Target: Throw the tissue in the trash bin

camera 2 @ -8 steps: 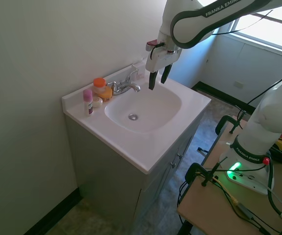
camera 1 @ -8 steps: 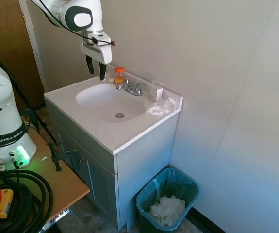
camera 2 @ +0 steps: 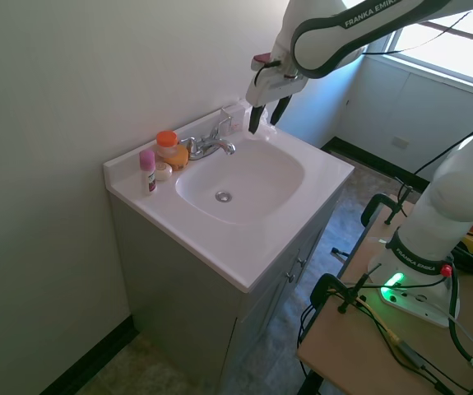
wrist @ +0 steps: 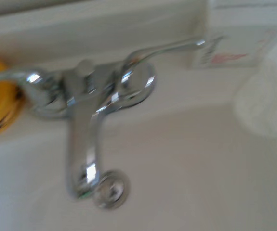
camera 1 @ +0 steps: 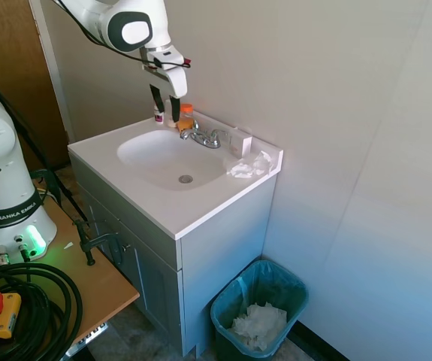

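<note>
A teal trash bin (camera 1: pixel 260 310) stands on the floor beside the vanity (camera 1: pixel 200 248), a heap of crumpled white paper (camera 1: pixel 259 323) inside it. Up on the counter's corner, the tissue (camera 1: pixel 247 165) lies near the faucet (camera 1: pixel 204 137). Farther back, the gripper (camera 1: pixel 164 109) hangs above the basin's rear edge, fingers apart and empty, by an orange-capped bottle (camera 1: pixel 186 118).

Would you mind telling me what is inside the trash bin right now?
The trash bin holds a heap of crumpled white paper over a thin translucent liner bag. Anything beneath that heap is covered and cannot be seen.
</note>
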`<move>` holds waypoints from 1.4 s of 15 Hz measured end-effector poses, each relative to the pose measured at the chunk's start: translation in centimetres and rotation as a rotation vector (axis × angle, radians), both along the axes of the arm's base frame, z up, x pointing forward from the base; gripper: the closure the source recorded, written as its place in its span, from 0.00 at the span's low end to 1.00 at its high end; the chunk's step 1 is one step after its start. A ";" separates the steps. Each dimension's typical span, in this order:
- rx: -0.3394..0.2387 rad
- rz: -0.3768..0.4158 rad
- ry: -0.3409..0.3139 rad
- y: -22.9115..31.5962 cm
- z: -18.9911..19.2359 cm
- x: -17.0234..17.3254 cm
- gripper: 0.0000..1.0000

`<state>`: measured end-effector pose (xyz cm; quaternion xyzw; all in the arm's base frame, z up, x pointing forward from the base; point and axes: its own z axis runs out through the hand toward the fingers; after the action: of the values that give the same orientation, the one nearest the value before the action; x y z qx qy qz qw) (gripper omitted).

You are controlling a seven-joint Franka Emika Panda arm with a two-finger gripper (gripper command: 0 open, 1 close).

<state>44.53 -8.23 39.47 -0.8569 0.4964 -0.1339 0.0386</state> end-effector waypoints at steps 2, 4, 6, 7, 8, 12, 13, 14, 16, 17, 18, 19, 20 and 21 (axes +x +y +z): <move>0.002 -0.111 -0.020 -5.1 -0.4 0.7 0.00; -0.002 -0.204 -0.026 -9.6 -1.5 2.1 0.00; -0.010 -0.262 -0.004 -12.5 -3.7 4.3 0.00; -0.017 -0.290 0.014 -13.7 -5.1 5.3 0.00; -0.022 -0.311 0.031 -14.9 -6.6 6.5 0.00; -0.015 -0.346 0.064 -17.0 -10.7 10.2 0.00; -0.014 -0.345 0.068 -16.9 -11.2 11.0 0.00; -0.017 -0.341 0.074 -16.8 -11.6 11.6 0.00; -0.022 -0.338 0.089 -16.7 -12.6 12.3 0.00; -0.025 -0.340 0.097 -16.8 -13.1 12.5 1.00; -0.023 -0.344 0.104 -17.0 -13.6 12.7 1.00; -0.018 -0.348 0.111 -17.0 -13.9 12.9 1.00; -0.015 -0.348 0.114 -16.8 -14.1 13.0 1.00; -0.009 -0.347 0.119 -16.6 -14.1 13.0 1.00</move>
<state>57.57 -24.85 25.33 -0.7649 0.6375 -0.0899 -0.0183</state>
